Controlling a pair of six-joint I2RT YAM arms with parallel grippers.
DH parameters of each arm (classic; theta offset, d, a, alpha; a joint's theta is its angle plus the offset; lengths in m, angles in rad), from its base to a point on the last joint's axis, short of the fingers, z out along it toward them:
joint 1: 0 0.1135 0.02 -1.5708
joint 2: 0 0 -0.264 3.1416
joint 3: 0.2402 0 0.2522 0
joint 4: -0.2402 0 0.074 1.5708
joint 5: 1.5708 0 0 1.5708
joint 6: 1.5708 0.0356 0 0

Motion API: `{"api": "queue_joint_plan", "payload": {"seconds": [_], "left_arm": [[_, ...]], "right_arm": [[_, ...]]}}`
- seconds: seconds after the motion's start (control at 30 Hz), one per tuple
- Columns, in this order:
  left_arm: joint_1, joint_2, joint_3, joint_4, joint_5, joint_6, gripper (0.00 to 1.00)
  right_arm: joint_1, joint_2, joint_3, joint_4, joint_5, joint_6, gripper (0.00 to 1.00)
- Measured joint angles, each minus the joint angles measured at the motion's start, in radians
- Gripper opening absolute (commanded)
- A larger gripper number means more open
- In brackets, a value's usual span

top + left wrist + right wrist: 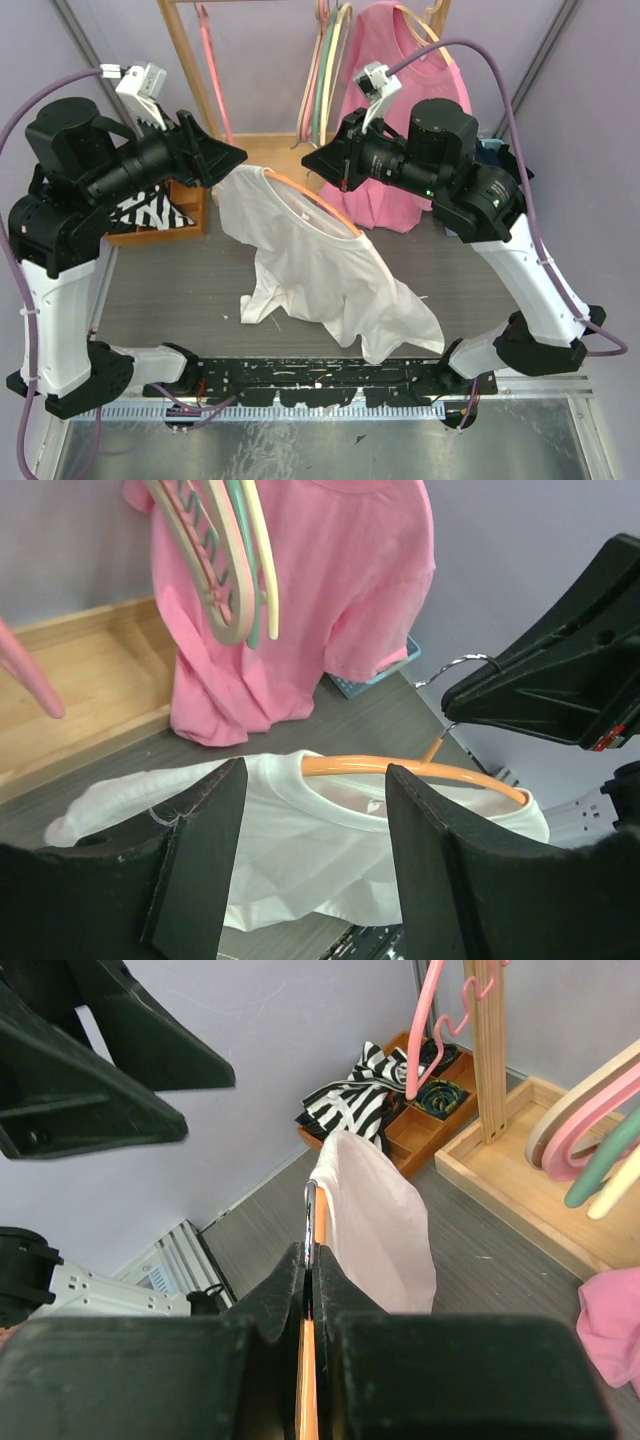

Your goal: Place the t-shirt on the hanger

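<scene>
While the right fingers (315, 160) are clenched on the hanger (400, 765), pinching it where the orange neck meets the silver wire hook, the t-shirt (320, 270) hangs from it just beyond their tips. The white cloth drapes over the orange shoulders, the bar showing along the open neckline, and it trails down and away from those fingers to the counter (180, 290), where its lower part lies crumpled. Over to the left fingers (225, 155): released and partly open, with nothing gripped. The collar and orange bar sit just past their tips, framed in the gap, and the shirt's nearest shoulder is right beside them. Behind the right fingers hangs a pink t-shirt (400, 100). Behind the left ones lies a striped cloth (150, 210) in a wooden tray (410, 1145).
</scene>
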Motion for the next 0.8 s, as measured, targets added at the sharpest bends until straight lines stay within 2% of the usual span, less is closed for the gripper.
{"api": "queue_joint_plan", "payload": {"seconds": [0.33, 0.8], "left_arm": [[0.0, -0.008, -0.137, 0.051, 0.075, -0.018, 0.64], [0.0, -0.036, -0.179, 0.079, 0.079, 0.013, 0.63]], "right_arm": [[0.0, 0.093, 0.087, 0.013, -0.02, 0.039, 0.01], [0.0, 0.162, 0.087, 0.077, -0.099, 0.108, 0.01]]}}
